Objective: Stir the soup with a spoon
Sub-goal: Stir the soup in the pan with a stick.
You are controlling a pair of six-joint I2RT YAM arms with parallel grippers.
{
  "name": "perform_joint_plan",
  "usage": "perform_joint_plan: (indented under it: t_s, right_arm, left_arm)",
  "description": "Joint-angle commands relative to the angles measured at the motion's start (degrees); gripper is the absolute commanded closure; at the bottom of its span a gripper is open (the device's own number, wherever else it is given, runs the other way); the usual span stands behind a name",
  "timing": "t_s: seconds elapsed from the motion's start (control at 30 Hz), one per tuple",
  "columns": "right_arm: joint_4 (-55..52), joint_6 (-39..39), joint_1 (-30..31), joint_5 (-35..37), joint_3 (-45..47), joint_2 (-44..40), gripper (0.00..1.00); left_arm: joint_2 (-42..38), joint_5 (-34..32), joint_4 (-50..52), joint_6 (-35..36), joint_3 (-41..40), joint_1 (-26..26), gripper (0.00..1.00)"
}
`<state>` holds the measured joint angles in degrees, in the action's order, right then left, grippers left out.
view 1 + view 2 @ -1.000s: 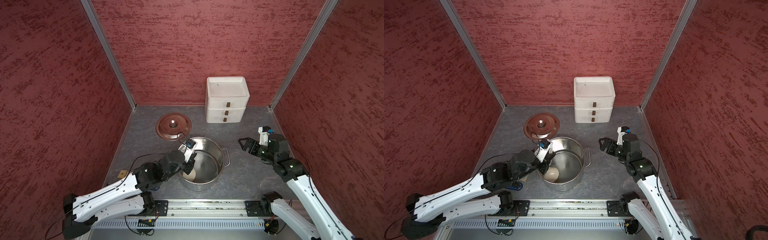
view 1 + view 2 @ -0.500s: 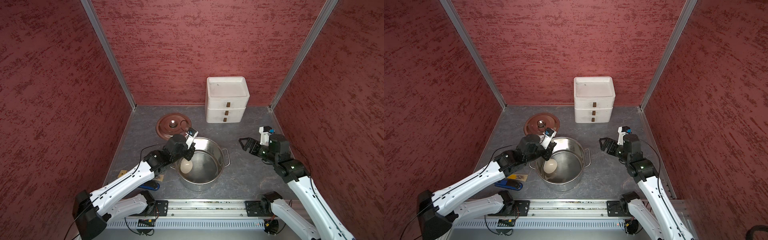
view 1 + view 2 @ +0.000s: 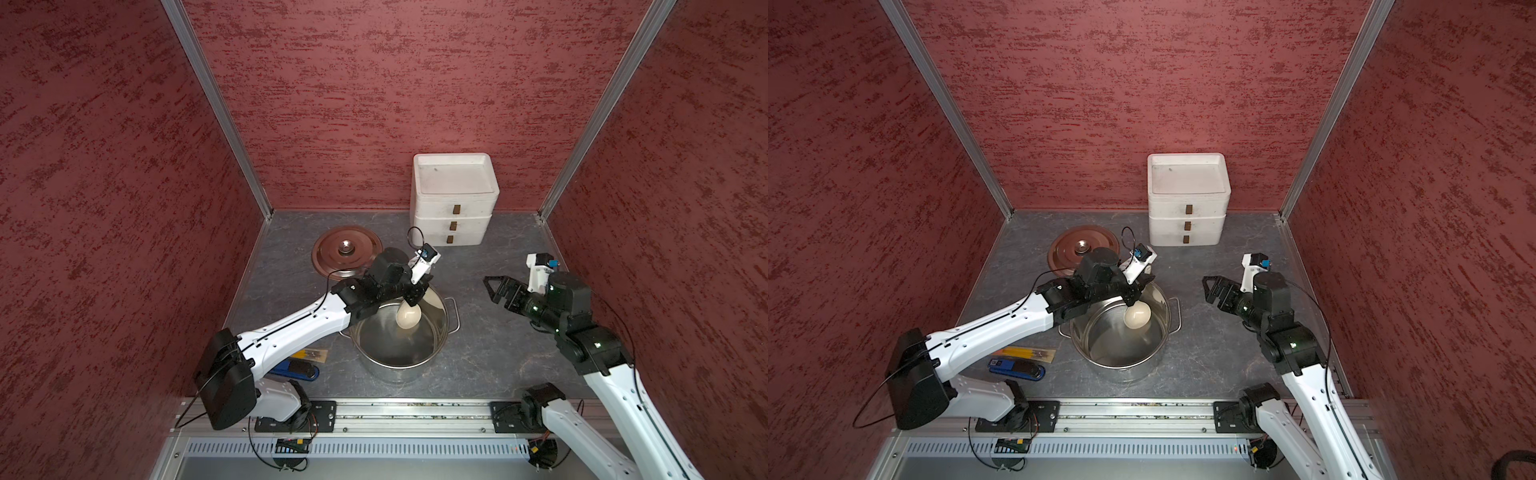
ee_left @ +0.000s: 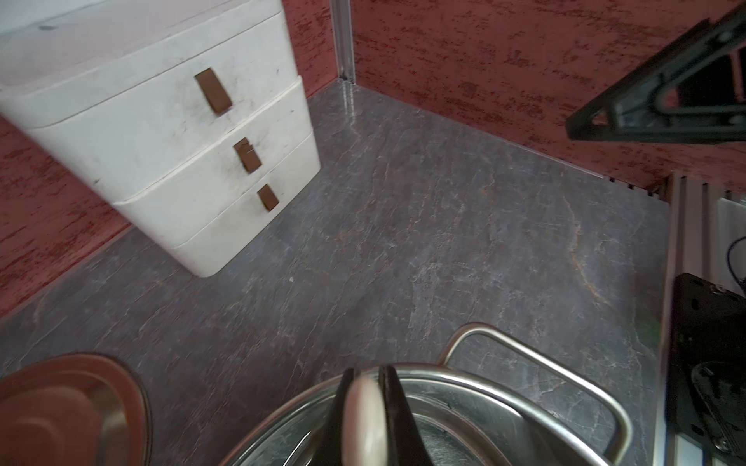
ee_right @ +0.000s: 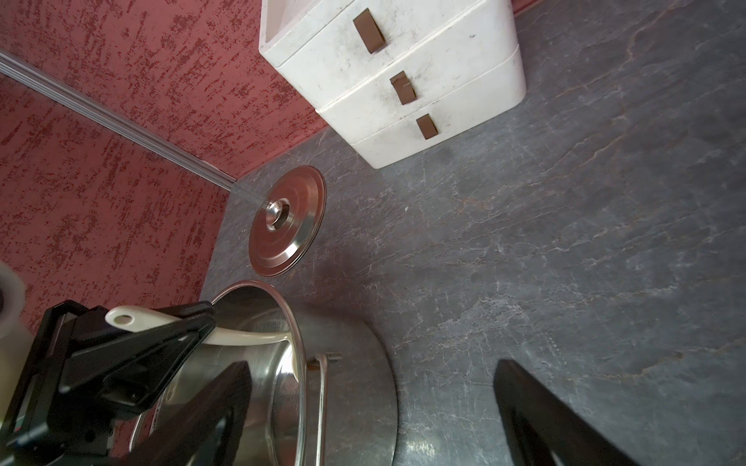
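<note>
In both top views my left gripper (image 3: 415,294) (image 3: 1133,293) hangs over the far rim of the steel pot (image 3: 441,332) (image 3: 1162,328), shut on the handle of the cream-white spoon. The spoon's oval bowl (image 3: 408,319) (image 3: 1137,316) hangs down inside the pot. In the left wrist view the spoon (image 4: 363,411) sits pinched between the black fingers (image 4: 397,407). The right wrist view shows the handle (image 5: 246,337) crossing the pot's rim (image 5: 300,363). The soup is hidden: the pot's inside shows only shiny steel. My right gripper (image 3: 492,289) (image 3: 1207,289) (image 5: 375,403) hovers open to the right of the pot.
The pot's lid (image 3: 347,251) (image 3: 1084,249) lies behind the pot on the left. A white three-drawer box (image 3: 453,208) (image 3: 1187,199) stands at the back wall. A yellow-and-brown packet (image 3: 313,354) (image 3: 1030,353) and a blue-and-black tool (image 3: 299,369) (image 3: 1017,368) lie left of the pot.
My left arm has stretched out and carried the spoon from the pot's near left side across to its far right side. The right arm has moved only slightly.
</note>
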<state>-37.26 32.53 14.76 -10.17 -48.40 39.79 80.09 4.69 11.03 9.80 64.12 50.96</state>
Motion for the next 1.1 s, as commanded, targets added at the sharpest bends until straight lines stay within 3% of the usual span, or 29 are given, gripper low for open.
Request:
perform_joint_plan:
  t_s: [0.0,0.33,0.63,0.9,1.07]
  right_arm:
    - [-1.34,-0.20,0.21,1.53,-1.38,-1.21,0.02]
    - [-0.90,1.08,0.25,0.58,1.30,-2.22,0.02]
    - [2.09,1.37,0.25,-1.00,2.59,-0.07,0.02]
    - [4.19,1.40,0.19,-2.51,2.55,2.29,0.02]
    - [4.30,1.30,0.18,-2.44,2.22,2.75,0.02]
  left_arm:
    - [0.06,0.49,-1.86,2.29,2.00,4.34,1.00]
    - [-4.08,-15.60,4.29,2.06,-1.32,20.35,1.00]
    - [-10.97,-30.65,13.90,-9.78,-8.08,31.51,1.00]
    - [-21.11,-40.91,19.97,-16.14,-15.40,31.27,1.00]
    - [-28.40,-40.67,19.66,-15.93,-18.18,25.03,1.00]
